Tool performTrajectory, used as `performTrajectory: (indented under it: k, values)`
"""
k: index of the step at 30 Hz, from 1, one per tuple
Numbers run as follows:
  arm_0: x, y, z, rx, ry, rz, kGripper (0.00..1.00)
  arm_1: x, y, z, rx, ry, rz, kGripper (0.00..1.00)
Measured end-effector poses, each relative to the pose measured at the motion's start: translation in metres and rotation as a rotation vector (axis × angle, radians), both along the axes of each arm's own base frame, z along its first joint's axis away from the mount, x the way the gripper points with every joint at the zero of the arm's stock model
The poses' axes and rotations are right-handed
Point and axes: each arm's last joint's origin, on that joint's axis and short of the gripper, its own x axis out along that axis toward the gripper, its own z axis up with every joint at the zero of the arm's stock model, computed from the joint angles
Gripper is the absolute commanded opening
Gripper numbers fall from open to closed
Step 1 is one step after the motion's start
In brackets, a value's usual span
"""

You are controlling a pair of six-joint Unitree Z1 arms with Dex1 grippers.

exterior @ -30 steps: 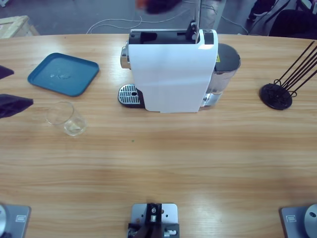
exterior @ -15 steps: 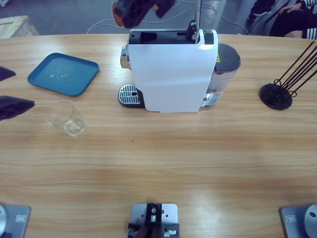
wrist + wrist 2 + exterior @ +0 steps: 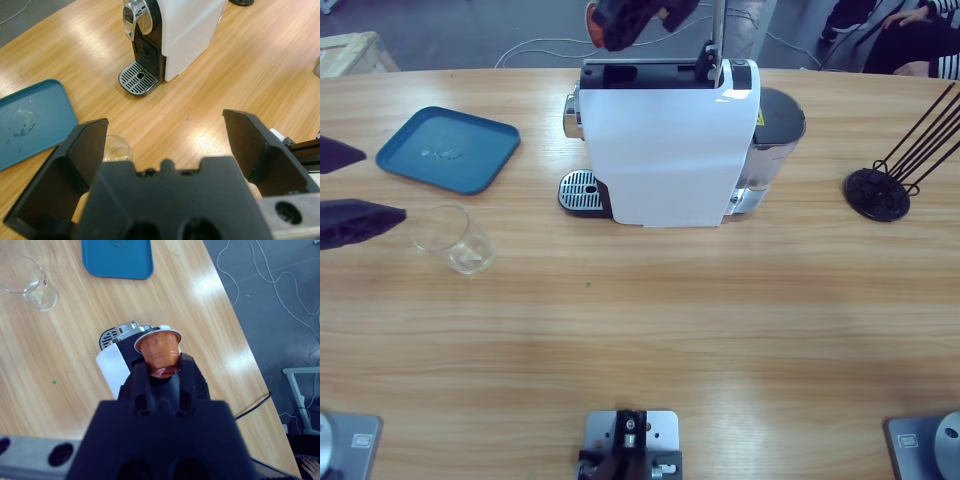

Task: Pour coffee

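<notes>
A white coffee machine (image 3: 665, 150) is standing near the middle of the long wooden table (image 3: 650, 330), its lid lever raised and its drip grate (image 3: 580, 190) facing the blue tray (image 3: 447, 148). The right gripper (image 3: 620, 15) is hovering above the machine's top rear edge, its jaws closing tightly on an orange coffee capsule (image 3: 159, 352) with a silver rim. The left gripper (image 3: 350, 190) is entering from the table's left edge with its jaws spread wide apart and nothing between them, pointing toward a clear glass (image 3: 455, 238) lying just in front of it. The glass is sitting just beside the tray's near corner, apart from the machine; no dark coffee is discernible in it. A black wire rack (image 3: 900, 165) is standing near the table's right end
</notes>
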Motion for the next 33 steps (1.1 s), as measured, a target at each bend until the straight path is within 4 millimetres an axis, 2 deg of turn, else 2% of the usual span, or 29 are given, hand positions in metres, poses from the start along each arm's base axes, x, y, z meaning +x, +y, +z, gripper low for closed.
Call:
performTrajectory:
  k: [14,15,16,17,18,19,26,27,28,29,32,33]
  values:
    - [0.002,-0.003,-0.002,0.002,0.001,0.0,0.991,0.002,0.003,-0.023,-0.033,0.055,0.008,0.052]
    - [0.002,-0.002,-0.002,0.002,0.002,0.0,0.991,0.002,0.003,-0.023,-0.032,0.055,0.007,0.14]
    - [0.002,-0.002,-0.002,0.002,0.002,0.0,0.991,0.002,0.003,-0.023,-0.031,0.056,0.006,0.482]
    - [0.002,-0.002,-0.002,0.002,0.002,0.0,0.991,0.002,0.003,-0.024,-0.031,0.057,0.005,0.749]
    - [0.002,-0.002,-0.003,0.002,0.002,0.0,0.991,0.002,0.003,-0.024,-0.031,0.058,0.004,0.913]
    - [0.002,-0.002,-0.003,0.004,0.004,0.0,0.991,0.002,0.003,-0.024,-0.03,0.061,0.001,0.989]
    - [0.002,-0.002,-0.006,0.009,0.009,0.0,0.991,0.003,0.001,-0.025,-0.016,0.073,-0.027,1.0]
    - [0.002,-0.002,-0.006,0.008,0.008,0.0,0.991,0.002,0.0,-0.024,-0.013,0.072,-0.028,0.998]
    - [0.002,-0.002,-0.006,0.007,0.007,0.0,0.991,0.002,0.0,-0.023,-0.011,0.071,-0.028,0.949]
    - [0.002,-0.002,-0.006,0.007,0.007,0.0,0.991,0.002,0.0,-0.023,-0.012,0.072,-0.028,0.762]
    - [0.002,-0.002,-0.006,0.007,0.007,0.0,0.991,0.002,0.0,-0.022,-0.009,0.069,-0.032,0.025]
    - [0.002,-0.002,-0.006,0.007,0.007,0.0,0.991,0.001,-0.001,-0.02,-0.004,0.065,-0.032,0.0]
